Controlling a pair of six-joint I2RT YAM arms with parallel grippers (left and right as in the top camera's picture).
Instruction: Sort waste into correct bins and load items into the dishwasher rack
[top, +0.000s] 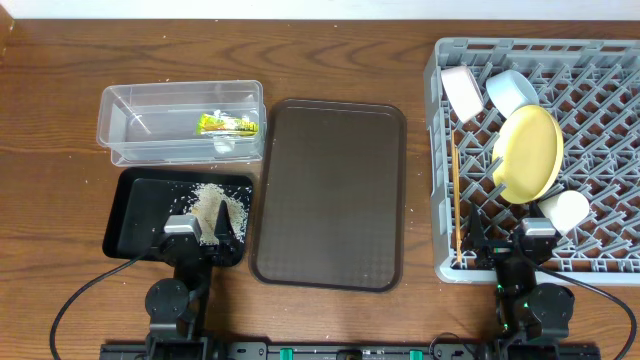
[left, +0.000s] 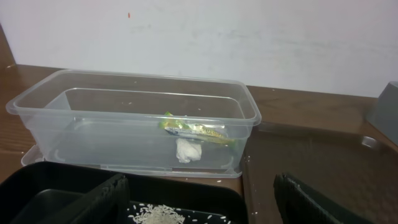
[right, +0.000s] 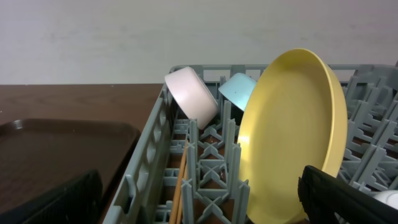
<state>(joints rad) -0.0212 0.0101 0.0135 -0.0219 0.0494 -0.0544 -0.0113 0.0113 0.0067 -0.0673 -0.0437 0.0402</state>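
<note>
- Overhead, you've got the dishwasher rack (top: 610, 130) on the right of the tabletop (top: 60, 60), and it's carrying dishes.
- Look at the yellow plate (top: 528, 152): it stands on edge among the pegs, leaning a little.
- Your white bowl (top: 462, 92) and light blue bowl (top: 512, 90) sit tipped on their sides, next to each other, in the rack's far left corner.
- The small pale cup (top: 565, 210) lies just at the plate's near edge, and the chopsticks (top: 457, 200) run along the rack's left wall.
- Over on the left, the clear tub (top: 150, 110) holds the snack wrapper (left: 198, 130), with a white lump (left: 186, 150) touching it underneath.
- The black tray (top: 135, 215) sits just nearer to you than the tub, with the rice crumbs (top: 208, 208) heaped in its right half.
- A brown serving tray (top: 330, 190) lies between the bins and the rack.
- Your left gripper (left: 205, 205) hangs over the black tray's near edge, fingers spread wide.
- Your right gripper (right: 199, 205) sits at the rack's near left corner, fingers spread wide too, facing the plate.
</note>
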